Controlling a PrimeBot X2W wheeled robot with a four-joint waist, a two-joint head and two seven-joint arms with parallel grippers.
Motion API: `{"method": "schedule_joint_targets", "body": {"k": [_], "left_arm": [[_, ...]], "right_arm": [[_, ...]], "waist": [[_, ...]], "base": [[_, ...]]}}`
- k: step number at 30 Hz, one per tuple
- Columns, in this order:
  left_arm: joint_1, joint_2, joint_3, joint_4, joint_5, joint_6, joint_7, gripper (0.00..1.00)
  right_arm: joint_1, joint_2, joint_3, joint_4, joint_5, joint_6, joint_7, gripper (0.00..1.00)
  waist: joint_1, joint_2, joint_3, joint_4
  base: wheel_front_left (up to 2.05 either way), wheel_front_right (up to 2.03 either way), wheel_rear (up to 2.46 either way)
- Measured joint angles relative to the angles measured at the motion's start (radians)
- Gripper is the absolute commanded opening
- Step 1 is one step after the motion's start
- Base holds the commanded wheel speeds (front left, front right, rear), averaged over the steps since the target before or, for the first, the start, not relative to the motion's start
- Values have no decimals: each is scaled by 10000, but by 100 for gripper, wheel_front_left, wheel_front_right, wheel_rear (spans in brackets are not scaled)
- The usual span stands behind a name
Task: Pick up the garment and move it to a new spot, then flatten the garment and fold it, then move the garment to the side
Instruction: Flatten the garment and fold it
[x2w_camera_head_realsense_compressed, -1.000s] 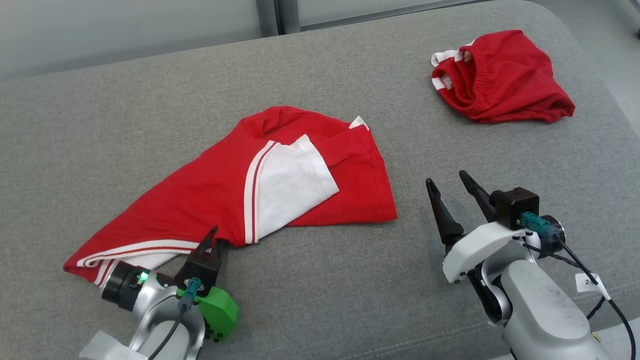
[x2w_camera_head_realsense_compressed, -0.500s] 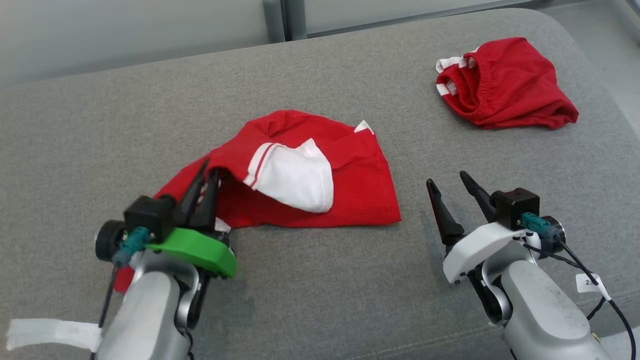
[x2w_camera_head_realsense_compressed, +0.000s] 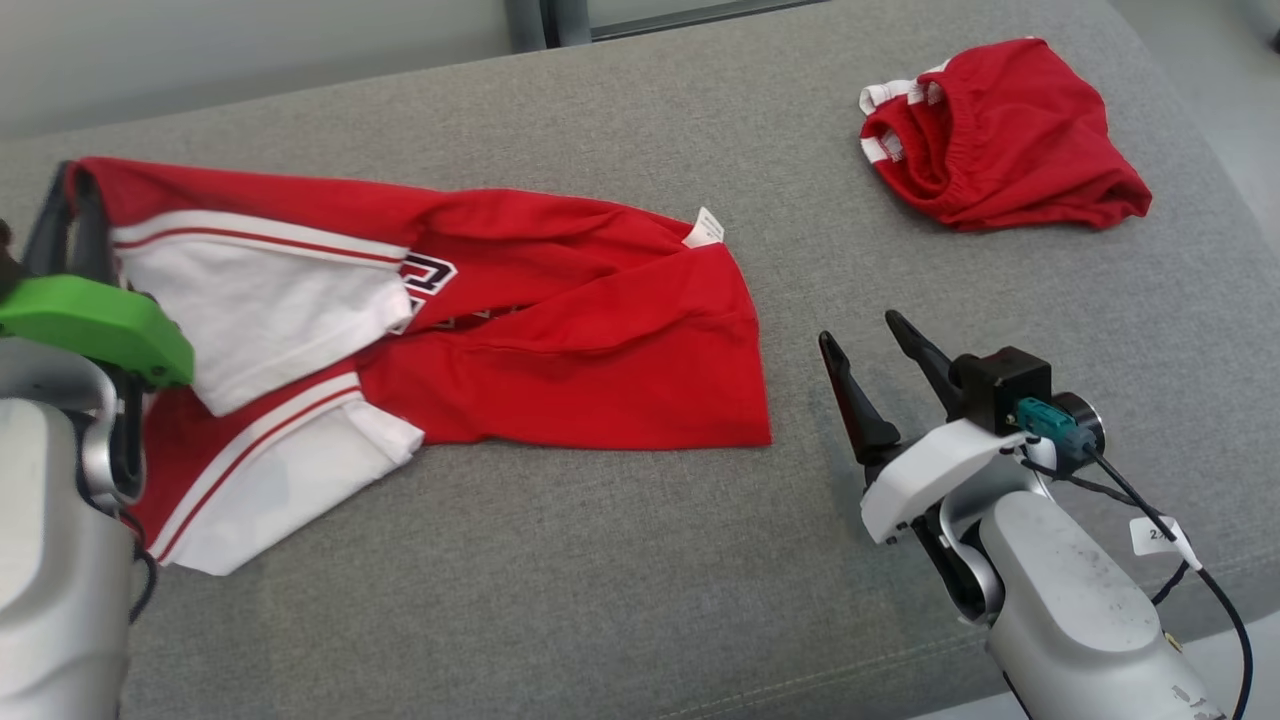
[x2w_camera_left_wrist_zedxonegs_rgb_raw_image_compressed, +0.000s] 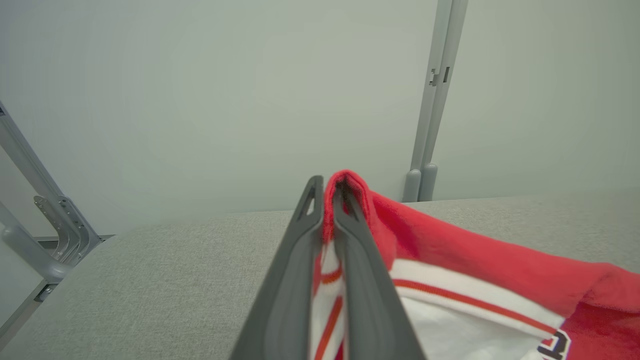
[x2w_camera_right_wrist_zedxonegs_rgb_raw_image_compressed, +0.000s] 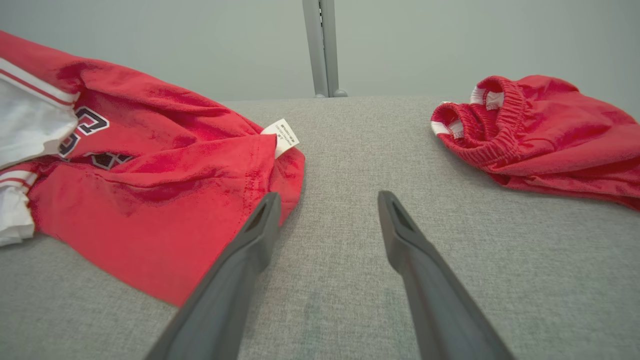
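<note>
The garment (x2w_camera_head_realsense_compressed: 560, 330) is a red shirt with white sleeves and dark lettering, spread across the grey surface. My left gripper (x2w_camera_head_realsense_compressed: 68, 185) is at the far left, shut on a red hem of the garment and holding that end lifted. In the left wrist view the left gripper (x2w_camera_left_wrist_zedxonegs_rgb_raw_image_compressed: 327, 187) pinches a fold of the garment (x2w_camera_left_wrist_zedxonegs_rgb_raw_image_compressed: 450, 260) between its tips. My right gripper (x2w_camera_head_realsense_compressed: 860, 330) stands open just right of the garment's lower right corner, apart from it. The right wrist view has the right gripper (x2w_camera_right_wrist_zedxonegs_rgb_raw_image_compressed: 328, 196) holding nothing, with the garment (x2w_camera_right_wrist_zedxonegs_rgb_raw_image_compressed: 165, 190) beside its left finger.
A crumpled pair of red shorts (x2w_camera_head_realsense_compressed: 1010, 140) with a white-trimmed waistband lies at the far right; it is also in the right wrist view as red shorts (x2w_camera_right_wrist_zedxonegs_rgb_raw_image_compressed: 550, 135). The grey padded surface (x2w_camera_head_realsense_compressed: 600, 560) extends to a pale wall behind. Its front edge runs near my arms.
My left gripper has risen and swung up and left with the hem, unrolling the bunched garment into a long spread. The right gripper kept its place. The head camera shifted slightly.
</note>
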Motion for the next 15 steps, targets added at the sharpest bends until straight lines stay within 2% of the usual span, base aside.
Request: {"method": "schedule_joint_targets", "body": {"k": [5,6,7,8,9,10,15], "left_arm": [[-663,355,360,372,-77,107,410,0],[-756,431,418,491,-102,125,520,9],[-831,485,506,629,-150,128,671,23],[-880,514,612,765,-238,136,773,42],[-897,568,648,844,-288,138,800,90],[-929,621,650,953,-293,140,897,100],[-1345,573,602,1325,-355,163,995,100]], "right_arm": [[-202,0,54,-96,-59,4,0,100],[-221,-2,63,-109,-59,23,-2,100],[-252,0,73,-109,-59,33,0,100],[-306,6,81,-113,-59,61,0,100],[-349,2,82,-134,-59,84,-2,100],[-380,4,77,-151,-59,84,0,100],[-525,-17,-157,-184,-58,33,-2,100]], "waist": [[0,0,265,-266],[0,0,341,-334],[0,0,423,-406],[0,0,506,-476],[0,0,591,-547],[0,0,680,-617],[0,0,1124,-891]], "base": [[0,0,0],[0,0,0],[0,0,0],[0,0,0],[0,0,0],[0,0,0],[0,0,0]]}}
